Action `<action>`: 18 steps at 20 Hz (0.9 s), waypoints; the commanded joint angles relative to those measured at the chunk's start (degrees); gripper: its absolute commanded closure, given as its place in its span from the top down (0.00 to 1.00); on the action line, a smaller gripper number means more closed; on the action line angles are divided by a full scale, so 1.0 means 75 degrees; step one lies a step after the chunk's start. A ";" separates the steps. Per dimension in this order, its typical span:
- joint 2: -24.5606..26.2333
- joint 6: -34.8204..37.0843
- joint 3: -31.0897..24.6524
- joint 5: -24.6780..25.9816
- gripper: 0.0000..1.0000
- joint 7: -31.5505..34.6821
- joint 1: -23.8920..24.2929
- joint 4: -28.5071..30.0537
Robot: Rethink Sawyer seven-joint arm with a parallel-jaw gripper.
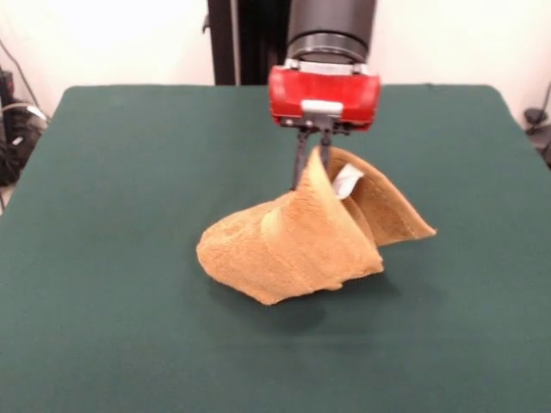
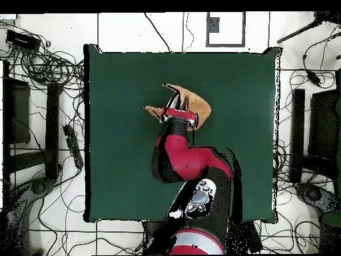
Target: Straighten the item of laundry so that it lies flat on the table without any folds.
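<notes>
Green table [image 1: 103, 258] bare in front; orange-tan towel [image 1: 293, 241] tented up, peak pinched in gripper [image 1: 313, 155], arm [image 1: 331, 34] slanting in above it.

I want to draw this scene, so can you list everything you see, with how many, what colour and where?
hand towel: one, orange-tan, near the table's middle, its top pinched and lifted, the rest draped in folds on the cloth
white tag: one, on the towel's raised part
table: one, dark green cover, fills the front view
cables: many, dark, on the floor around the table
arm: one, red and black, reaching over the table
tool: one, dark fingers under a red head, shut on the towel's top
</notes>
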State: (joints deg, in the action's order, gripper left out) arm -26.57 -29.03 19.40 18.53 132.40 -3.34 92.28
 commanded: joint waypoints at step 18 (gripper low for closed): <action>-0.1769 0.1525 -0.2443 0.1639 0.00 0.1107 0.1603 0.2464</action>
State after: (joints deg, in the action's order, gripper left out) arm -38.28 -24.70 10.31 29.73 132.40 9.56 103.64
